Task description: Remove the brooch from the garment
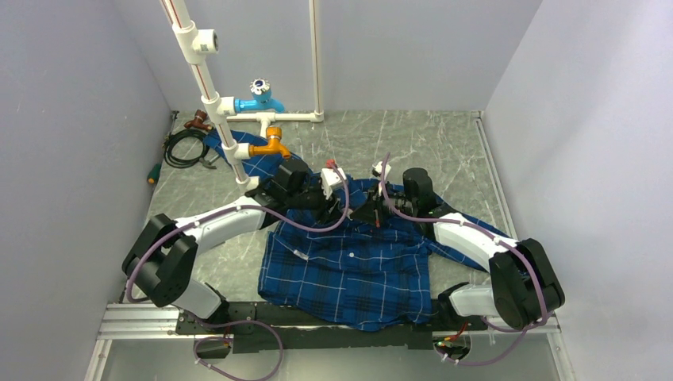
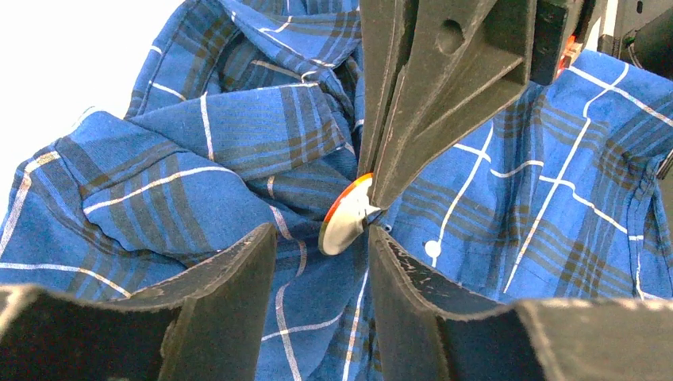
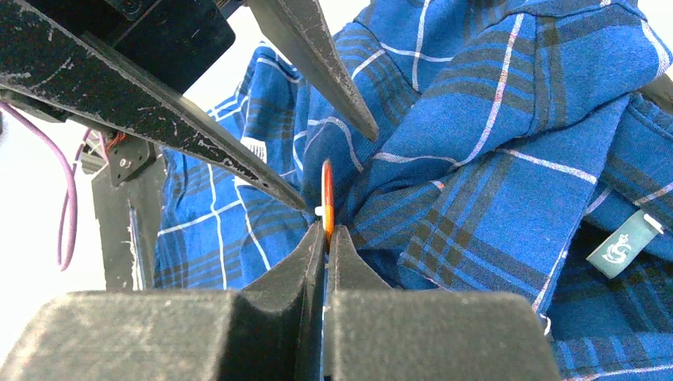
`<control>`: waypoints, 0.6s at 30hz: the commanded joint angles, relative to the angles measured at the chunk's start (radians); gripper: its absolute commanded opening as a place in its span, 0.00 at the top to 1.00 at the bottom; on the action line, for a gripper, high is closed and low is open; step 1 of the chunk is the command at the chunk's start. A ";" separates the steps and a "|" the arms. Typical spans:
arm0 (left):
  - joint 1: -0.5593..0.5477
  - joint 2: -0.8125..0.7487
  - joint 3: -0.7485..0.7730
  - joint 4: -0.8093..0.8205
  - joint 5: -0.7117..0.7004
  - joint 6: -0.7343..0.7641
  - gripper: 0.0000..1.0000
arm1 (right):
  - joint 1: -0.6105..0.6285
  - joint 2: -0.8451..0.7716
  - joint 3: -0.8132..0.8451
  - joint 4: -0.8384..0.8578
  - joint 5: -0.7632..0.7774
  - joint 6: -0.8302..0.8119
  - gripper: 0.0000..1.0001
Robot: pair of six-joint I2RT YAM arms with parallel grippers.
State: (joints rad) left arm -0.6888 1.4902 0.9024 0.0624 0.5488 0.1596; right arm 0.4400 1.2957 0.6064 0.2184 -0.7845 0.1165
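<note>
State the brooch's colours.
The brooch has a pale, whitish face with an orange rim, seen best in the left wrist view.

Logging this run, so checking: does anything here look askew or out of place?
The shirt is rumpled, its collar end bunched up. The brooch stands on edge off the cloth, pinched in the shut jaws of the right gripper, rather than lying flat. Nothing looks torn or spilled.
</note>
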 commanded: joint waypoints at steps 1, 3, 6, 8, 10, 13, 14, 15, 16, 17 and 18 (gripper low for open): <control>-0.006 0.013 0.054 0.024 0.047 -0.004 0.50 | -0.001 -0.027 -0.007 0.064 -0.025 -0.002 1.00; -0.008 0.017 0.057 0.021 0.054 -0.004 0.50 | -0.002 -0.026 -0.008 0.070 -0.027 0.000 1.00; -0.012 0.019 0.058 0.016 0.054 0.004 0.49 | -0.001 -0.024 -0.011 0.082 -0.031 0.003 1.00; -0.012 0.021 0.055 0.013 0.053 0.008 0.50 | -0.002 -0.026 -0.013 0.087 -0.034 0.004 1.00; -0.012 0.021 0.055 0.010 0.055 0.011 0.49 | -0.002 -0.028 -0.012 0.087 -0.036 -0.001 1.00; -0.012 0.021 0.052 0.012 0.052 0.011 0.49 | -0.003 -0.030 -0.009 0.083 -0.047 -0.017 1.00; -0.012 0.022 0.053 0.013 0.049 0.008 0.50 | -0.003 -0.031 -0.008 0.081 -0.051 -0.023 1.00; -0.012 0.024 0.054 0.014 0.045 0.004 0.52 | -0.002 -0.032 -0.008 0.079 -0.053 -0.025 1.00; -0.012 0.028 0.056 0.013 0.043 0.001 0.53 | -0.003 -0.033 -0.008 0.079 -0.055 -0.031 1.00; -0.012 0.029 0.059 0.014 0.040 -0.003 0.55 | -0.002 -0.035 -0.008 0.079 -0.058 -0.033 1.00; -0.012 0.032 0.061 0.016 0.038 -0.010 0.55 | -0.002 -0.035 -0.009 0.078 -0.061 -0.034 1.00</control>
State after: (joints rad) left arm -0.6956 1.5040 0.9207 0.0620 0.5758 0.1623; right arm 0.4397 1.2945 0.5953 0.2485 -0.7952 0.1047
